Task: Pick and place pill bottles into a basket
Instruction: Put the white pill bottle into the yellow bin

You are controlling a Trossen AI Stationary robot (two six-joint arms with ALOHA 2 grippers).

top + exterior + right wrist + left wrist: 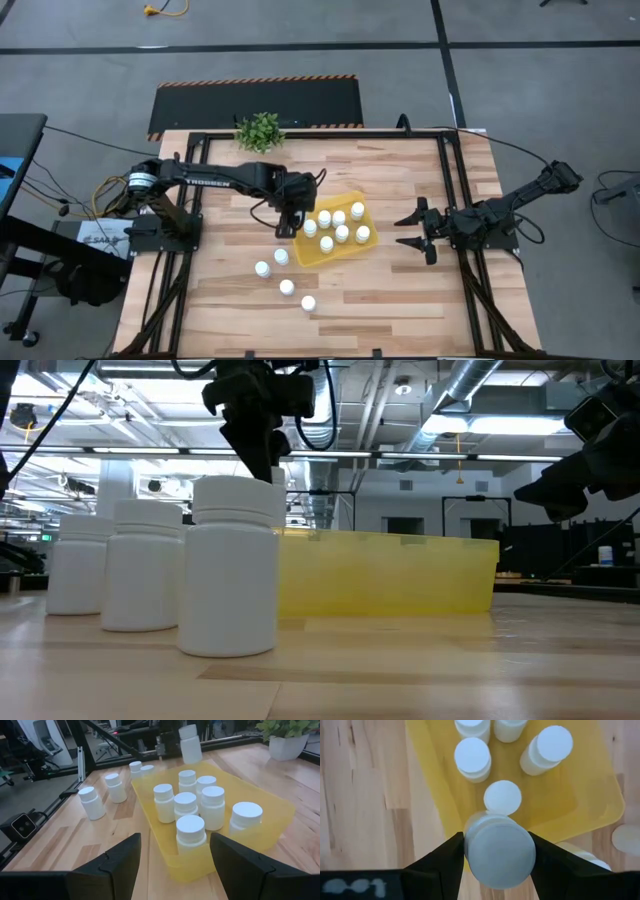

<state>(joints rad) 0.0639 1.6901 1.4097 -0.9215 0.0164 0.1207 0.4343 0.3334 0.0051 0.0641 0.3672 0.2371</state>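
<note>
We see the left gripper (pixel 497 857) with its jaws clamped on one pill bottle (pixel 500 851), held above the basket (pixel 435 795) rim for release among the others, while the right gripper (pixel 175 865) waits apart, jaws open.

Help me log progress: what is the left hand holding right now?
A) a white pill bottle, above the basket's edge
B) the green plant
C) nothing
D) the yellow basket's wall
A: the left hand is clamped on a white pill bottle, held over the rim of the yellow basket.
</note>
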